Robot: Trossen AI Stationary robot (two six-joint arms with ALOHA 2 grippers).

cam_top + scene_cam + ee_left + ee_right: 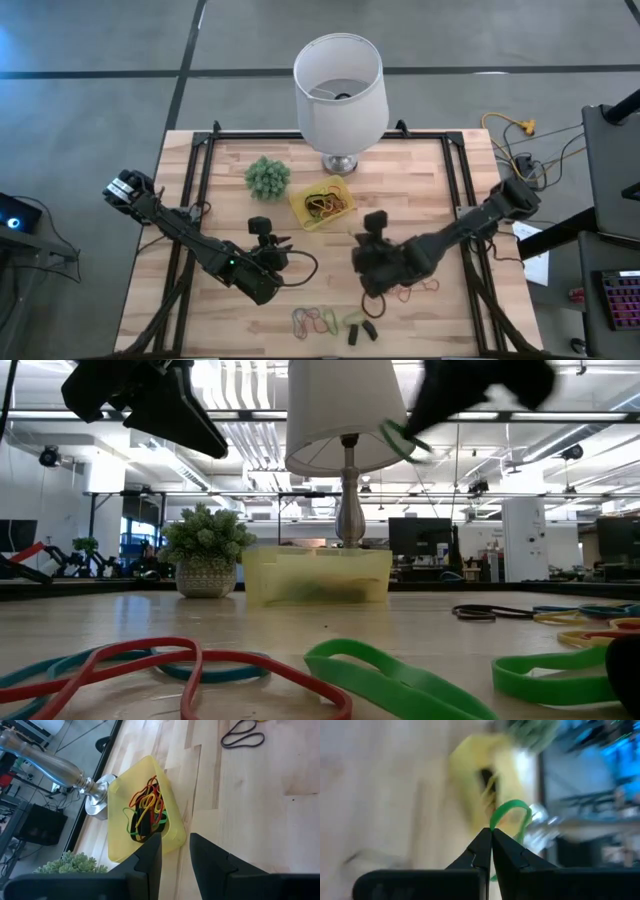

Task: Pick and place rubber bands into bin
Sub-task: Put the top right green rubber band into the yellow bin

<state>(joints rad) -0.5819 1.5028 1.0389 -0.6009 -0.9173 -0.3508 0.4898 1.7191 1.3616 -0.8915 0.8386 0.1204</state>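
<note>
Right gripper [491, 836] pinched on a green rubber band [509, 815], raised just right of the bin [322, 203] — bare table between. Left gripper [175, 852] narrowly parted, empty, near the bin's front-left edge.

I see the yellow bin [322, 203] sitting flat beside the lamp base, holding a tangle of red, yellow, green and black rubber bands [146, 810]. More loose bands [315, 320] lie on the counter's near edge, and one green band [510, 815] hangs pinched in my right tool [491, 836].

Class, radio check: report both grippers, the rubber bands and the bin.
Right gripper shut on green band, off the table. Left gripper open, empty, near yellow bin. Loose bands remain on the table. Path clear.
</note>
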